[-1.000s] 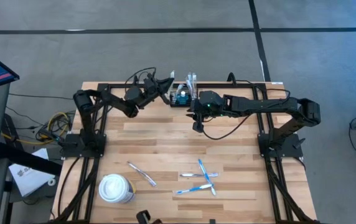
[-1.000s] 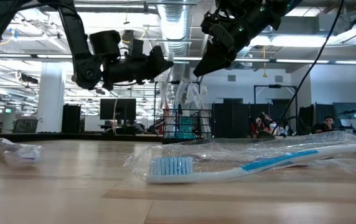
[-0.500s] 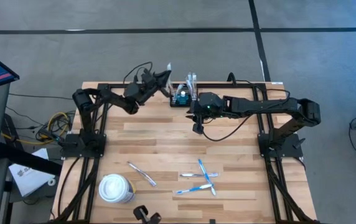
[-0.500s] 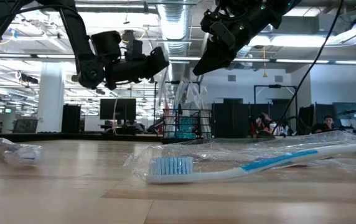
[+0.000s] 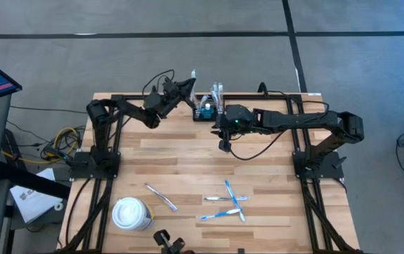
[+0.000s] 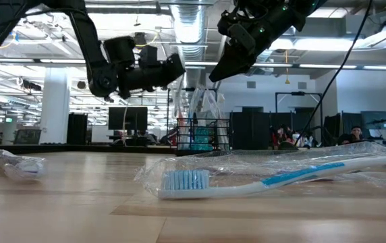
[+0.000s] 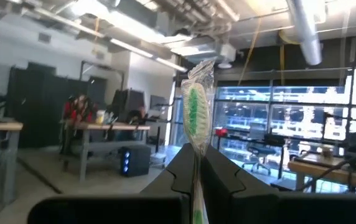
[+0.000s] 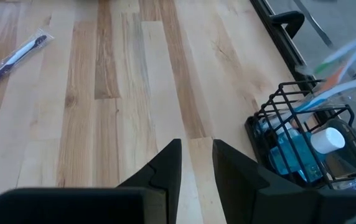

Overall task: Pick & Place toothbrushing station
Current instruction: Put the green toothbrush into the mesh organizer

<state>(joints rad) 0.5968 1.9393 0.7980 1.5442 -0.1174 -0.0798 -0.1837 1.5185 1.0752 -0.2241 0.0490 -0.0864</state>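
Note:
The toothbrushing station point(image 5: 205, 109) is a small black wire organiser at the table's far edge. It holds a blue bottle and wrapped toothbrushes that stick up out of it, and it also shows in the right wrist view point(image 8: 302, 134) and the low view point(image 6: 203, 135). My left gripper point(image 5: 186, 87) is raised just left of it and shut on a plastic-wrapped green-bristled toothbrush point(image 7: 196, 118). My right gripper point(image 5: 223, 144) hangs above the table just near of the organiser; its fingers are slightly apart and empty point(image 8: 196, 155). My left gripper pinches the wrapped toothbrush's handle point(image 7: 196, 163) between its two fingers. The bristle end point(image 7: 195, 106) sticks out beyond the fingertips, in line with them. The brush is lifted clear of the table and of the organiser.
A white lidded cup point(image 5: 131, 213) stands at the near left. A wrapped toothbrush point(image 5: 161, 196) lies beside it, and several blue-and-white wrapped ones point(image 5: 228, 201) lie at the near middle. The black arm frames point(image 5: 103, 141) flank the table.
My left gripper has gone a little up and toward the far edge and the organiser, carrying the wrapped toothbrush, still shut on it.

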